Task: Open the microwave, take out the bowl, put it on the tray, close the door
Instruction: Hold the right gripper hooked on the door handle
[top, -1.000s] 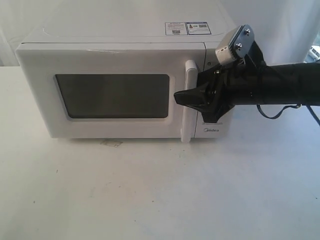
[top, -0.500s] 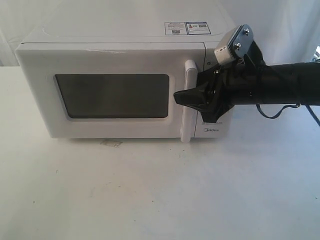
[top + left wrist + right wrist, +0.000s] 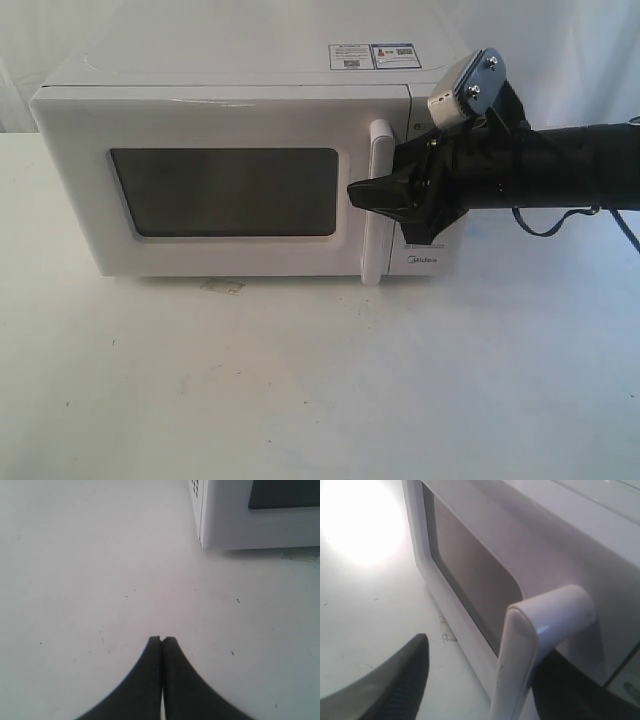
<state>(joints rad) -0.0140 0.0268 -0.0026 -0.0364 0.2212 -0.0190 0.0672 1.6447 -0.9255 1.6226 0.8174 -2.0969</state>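
1. The exterior view stands in front of the microwave (image 3: 240,120), a little above it and at middling range. It faces the door (image 3: 200,130) square-on, and the right pincer (image 3: 368,195) reaches in from the right of the picture.
2. The right wrist view sits just behind the right pincer, very near. It looks along the fingers (image 3: 395,685) at the handle (image 3: 525,645) between them and slantwise across the door beyond.
3. The left wrist view looks steeply down past the left pincer (image 3: 161,640) at the table (image 3: 75,555). A lower corner of the microwave lies well ahead of its tips.
4. All three views share the door's lower edge and a table smudge (image 3: 222,287) beneath it.
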